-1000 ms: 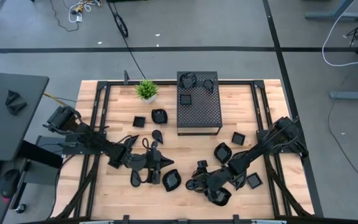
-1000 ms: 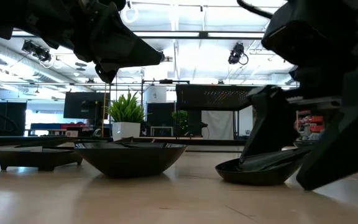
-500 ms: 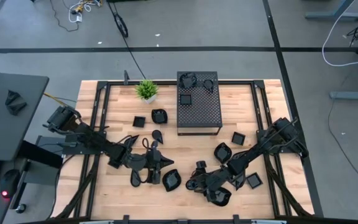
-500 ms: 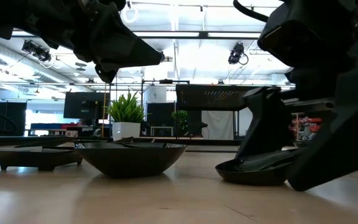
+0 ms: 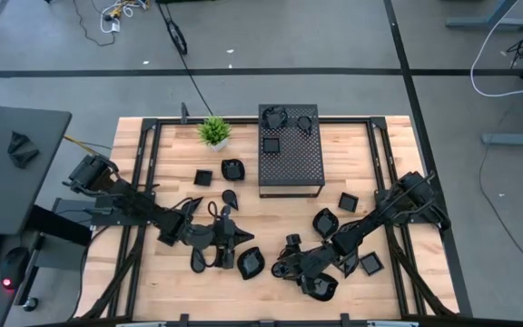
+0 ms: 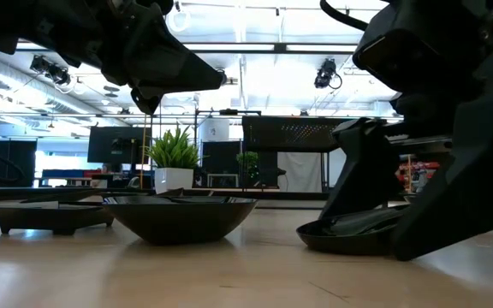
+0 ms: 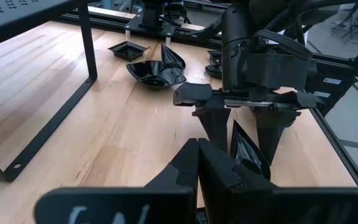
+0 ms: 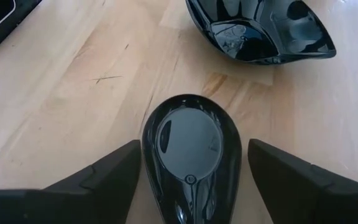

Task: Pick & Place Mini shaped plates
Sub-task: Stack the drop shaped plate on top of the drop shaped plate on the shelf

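a: where is the right gripper (image 8: pixel 191 163)?
b: low near the front edge of the surface (image 5: pixel 271 204), right of the middle. its fingers (image 8: pixel 107 171) are spread wide, one on each side of a teardrop plate (image 8: pixel 191 149) that lies flat on the wood. i cannot tell whether they touch its rim.
a: and the left gripper (image 5: pixel 241 238)?
b: just left of it near the front edge, fingers (image 7: pixel 188 165) pressed together, holding nothing, above the wood.
a: the other mini shaped plates?
b: a leaf-shaped plate (image 8: pixel 260 28) lies just beyond the teardrop one. a square plate (image 5: pixel 348 201) sits toward the right edge, another small plate (image 5: pixel 232 169) lies left of the perforated box (image 5: pixel 291 154), and some lie on top of that box. the box stands at the back edge, with a potted plant (image 5: pixel 213 132) to its left.
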You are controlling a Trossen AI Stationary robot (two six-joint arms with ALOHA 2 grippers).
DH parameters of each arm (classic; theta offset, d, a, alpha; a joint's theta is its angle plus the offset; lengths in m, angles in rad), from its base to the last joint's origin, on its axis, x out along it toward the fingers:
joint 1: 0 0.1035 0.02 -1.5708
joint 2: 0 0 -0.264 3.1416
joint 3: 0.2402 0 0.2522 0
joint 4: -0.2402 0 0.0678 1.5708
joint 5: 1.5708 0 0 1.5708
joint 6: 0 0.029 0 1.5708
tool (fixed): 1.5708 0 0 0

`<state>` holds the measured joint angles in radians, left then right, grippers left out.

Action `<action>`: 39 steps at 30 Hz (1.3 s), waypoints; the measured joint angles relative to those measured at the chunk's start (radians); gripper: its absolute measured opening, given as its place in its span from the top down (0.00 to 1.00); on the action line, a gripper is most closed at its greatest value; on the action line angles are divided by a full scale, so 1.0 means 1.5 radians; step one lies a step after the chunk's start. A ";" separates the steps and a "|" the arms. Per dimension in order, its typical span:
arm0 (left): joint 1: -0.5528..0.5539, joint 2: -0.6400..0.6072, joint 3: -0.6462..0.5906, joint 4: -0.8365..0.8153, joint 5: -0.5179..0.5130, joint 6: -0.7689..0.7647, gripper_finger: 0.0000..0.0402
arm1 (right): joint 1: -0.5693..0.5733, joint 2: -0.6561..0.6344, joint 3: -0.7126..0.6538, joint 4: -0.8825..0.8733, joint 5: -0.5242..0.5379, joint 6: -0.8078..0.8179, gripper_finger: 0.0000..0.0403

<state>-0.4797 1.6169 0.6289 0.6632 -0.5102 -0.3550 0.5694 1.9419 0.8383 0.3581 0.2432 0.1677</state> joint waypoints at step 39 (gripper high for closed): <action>0.000 0.000 0.000 0.000 0.000 0.001 0.97 | -0.006 -0.219 -0.002 -0.048 0.087 0.003 0.39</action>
<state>-0.4797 1.6169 0.6289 0.6628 -0.5102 -0.3534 0.5601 1.6137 0.8356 0.2860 0.3735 0.1722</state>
